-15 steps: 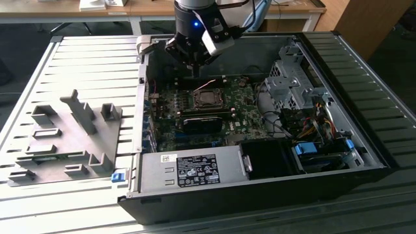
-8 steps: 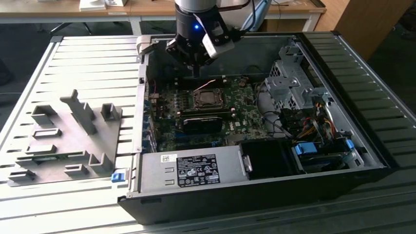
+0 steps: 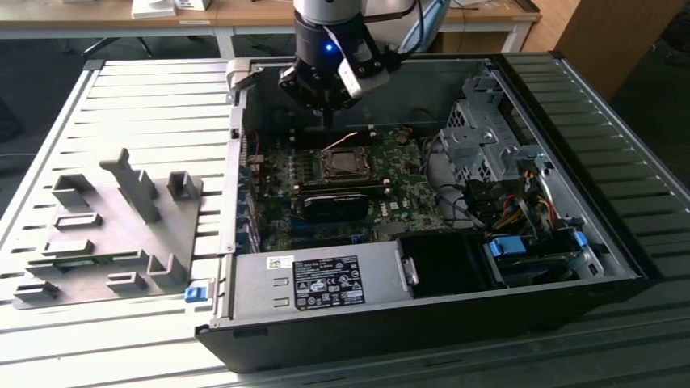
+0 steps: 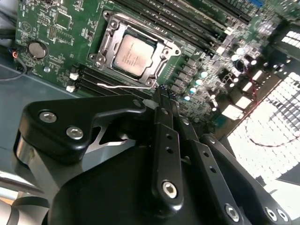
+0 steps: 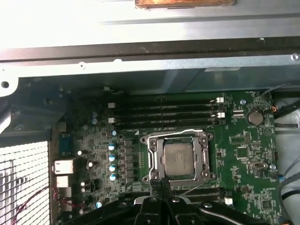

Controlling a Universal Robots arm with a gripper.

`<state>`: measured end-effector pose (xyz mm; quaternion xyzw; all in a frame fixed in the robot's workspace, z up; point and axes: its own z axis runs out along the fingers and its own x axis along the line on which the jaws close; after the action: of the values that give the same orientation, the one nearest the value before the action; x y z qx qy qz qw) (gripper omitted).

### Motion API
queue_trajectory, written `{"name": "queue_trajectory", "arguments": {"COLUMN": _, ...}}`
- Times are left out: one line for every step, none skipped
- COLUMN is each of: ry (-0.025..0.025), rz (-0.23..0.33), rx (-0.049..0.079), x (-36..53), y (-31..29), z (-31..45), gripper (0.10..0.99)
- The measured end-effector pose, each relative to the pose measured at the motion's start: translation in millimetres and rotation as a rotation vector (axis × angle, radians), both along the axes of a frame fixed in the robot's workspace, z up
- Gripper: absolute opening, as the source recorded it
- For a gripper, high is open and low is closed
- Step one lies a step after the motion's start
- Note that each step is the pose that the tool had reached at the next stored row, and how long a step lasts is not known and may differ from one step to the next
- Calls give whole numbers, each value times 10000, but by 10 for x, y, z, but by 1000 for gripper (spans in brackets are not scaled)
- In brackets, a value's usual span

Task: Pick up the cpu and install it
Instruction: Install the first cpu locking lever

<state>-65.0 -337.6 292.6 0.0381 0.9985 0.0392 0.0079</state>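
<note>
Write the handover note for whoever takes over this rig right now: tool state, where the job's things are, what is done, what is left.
Tool: shut, holding nothing, poised above the motherboard beside the socket.
Cpu: lying flat inside the socket frame, silvery top up, in both wrist views.
Done: pick-up and placement, judging by the chip sitting in the socket.
Left: the wire lever stands raised from the frame; it is still to be latched.
</note>
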Motion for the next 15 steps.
{"name": "queue_trajectory", "arguments": {"ry": 1, "rz": 0, "rx": 0, "x": 6, "y": 11, "z": -14, "gripper": 106}}
{"name": "queue_trajectory", "arguments": {"ry": 1, "rz": -1, "rx": 0, "x": 13, "y": 21, "z": -30, "gripper": 106}}
{"name": "queue_trajectory", "arguments": {"ry": 3, "rz": -1, "rx": 0, "x": 18, "y": 32, "z": -47, "gripper": 106}}
{"name": "queue_trajectory", "arguments": {"ry": 3, "rz": 0, "rx": 1, "x": 25, "y": 44, "z": -66, "gripper": 106}}
{"name": "queue_trajectory", "arguments": {"ry": 5, "rz": -1, "rx": 1, "x": 30, "y": 56, "z": -84, "gripper": 106}}
{"name": "queue_trajectory", "arguments": {"ry": 7, "rz": -1, "rx": 1, "x": 34, "y": 67, "z": -102, "gripper": 106}}
{"name": "queue_trajectory", "arguments": {"ry": 8, "rz": -1, "rx": 1, "x": 39, "y": 77, "z": -119, "gripper": 106}}
{"name": "queue_trajectory", "arguments": {"ry": 8, "rz": 0, "rx": 1, "x": 44, "y": 87, "z": -136, "gripper": 106}}
{"name": "queue_trajectory", "arguments": {"ry": 8, "rz": 0, "rx": 1, "x": 47, "y": 96, "z": -153, "gripper": 106}}
{"name": "queue_trajectory", "arguments": {"ry": 7, "rz": -1, "rx": 6, "x": 50, "y": 104, "z": -169, "gripper": 106}}
{"name": "queue_trajectory", "arguments": {"ry": 8, "rz": 0, "rx": 10, "x": 53, "y": 111, "z": -185, "gripper": 106}}
{"name": "queue_trajectory", "arguments": {"ry": 9, "rz": 0, "rx": 24, "x": 56, "y": 116, "z": -199, "gripper": 106}}
{"name": "queue_trajectory", "arguments": {"ry": 9, "rz": 1, "rx": 49, "x": 60, "y": 121, "z": -211, "gripper": 106}}
{"name": "queue_trajectory", "arguments": {"ry": 9, "rz": 0, "rx": 89, "x": 63, "y": 124, "z": -221, "gripper": 106}}
{"name": "queue_trajectory", "arguments": {"ry": 9, "rz": 0, "rx": 125, "x": 66, "y": 128, "z": -234, "gripper": 106}}
